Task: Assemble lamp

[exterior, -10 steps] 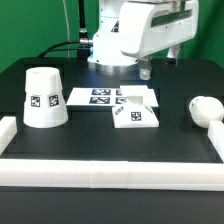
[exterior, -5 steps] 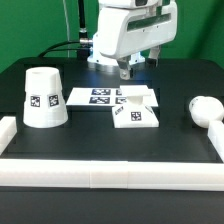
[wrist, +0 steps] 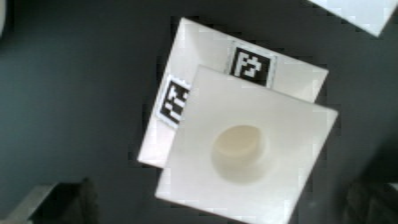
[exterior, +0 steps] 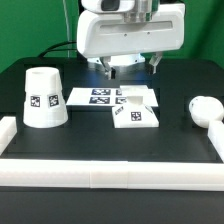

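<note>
The flat square lamp base [exterior: 137,110] lies in the middle of the black table, in front of the marker board [exterior: 96,96]. In the wrist view the base [wrist: 249,150] shows its round socket. The tapered shade [exterior: 43,97] stands mouth down at the exterior view's left. The rounded bulb [exterior: 205,109] lies on its side at the right. My gripper [exterior: 131,66] hangs above and behind the base, open and empty. Its fingers [wrist: 54,205] show dark at the edge of the wrist view, on either side of the base and well above it.
A white rail [exterior: 110,176] runs along the table's front edge, with short white walls at the left [exterior: 6,128] and right [exterior: 216,140]. The lamp base [wrist: 258,62] shows two tags in the wrist view. A green backdrop stands behind.
The hand has turned and come closer to the camera, filling more of the exterior view. Both fingers now show spread apart above the base. The lamp parts have not moved.
</note>
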Controlling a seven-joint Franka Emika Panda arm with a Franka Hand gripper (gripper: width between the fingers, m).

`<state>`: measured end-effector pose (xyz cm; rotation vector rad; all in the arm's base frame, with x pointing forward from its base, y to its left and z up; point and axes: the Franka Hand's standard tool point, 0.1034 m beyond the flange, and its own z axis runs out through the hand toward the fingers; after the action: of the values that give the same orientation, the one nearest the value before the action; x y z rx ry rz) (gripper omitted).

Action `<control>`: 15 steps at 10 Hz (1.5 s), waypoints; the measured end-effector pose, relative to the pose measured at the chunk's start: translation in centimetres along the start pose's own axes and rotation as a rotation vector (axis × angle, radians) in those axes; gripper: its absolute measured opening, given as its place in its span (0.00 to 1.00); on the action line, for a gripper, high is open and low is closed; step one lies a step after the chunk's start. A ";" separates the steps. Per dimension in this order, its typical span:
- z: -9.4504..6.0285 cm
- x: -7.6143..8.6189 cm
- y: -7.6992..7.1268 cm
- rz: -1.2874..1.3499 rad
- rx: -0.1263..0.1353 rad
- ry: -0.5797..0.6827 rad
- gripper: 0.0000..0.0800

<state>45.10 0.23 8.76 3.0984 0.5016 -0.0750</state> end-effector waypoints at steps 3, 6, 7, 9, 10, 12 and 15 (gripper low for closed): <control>0.0 0.2 -0.5 0.196 0.010 0.002 0.87; 1.2 -0.2 -0.6 0.326 0.028 -0.013 0.87; 1.9 -0.1 -0.7 0.322 0.030 -0.014 0.87; 3.3 -0.3 -1.2 0.311 0.034 -0.030 0.87; 3.7 -0.5 -1.4 0.309 0.035 -0.036 0.87; 4.2 -0.6 -1.4 0.304 0.037 -0.038 0.87; 4.2 -0.6 -1.5 0.304 0.037 -0.039 0.66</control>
<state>43.88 1.40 4.57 3.1594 0.0259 -0.1435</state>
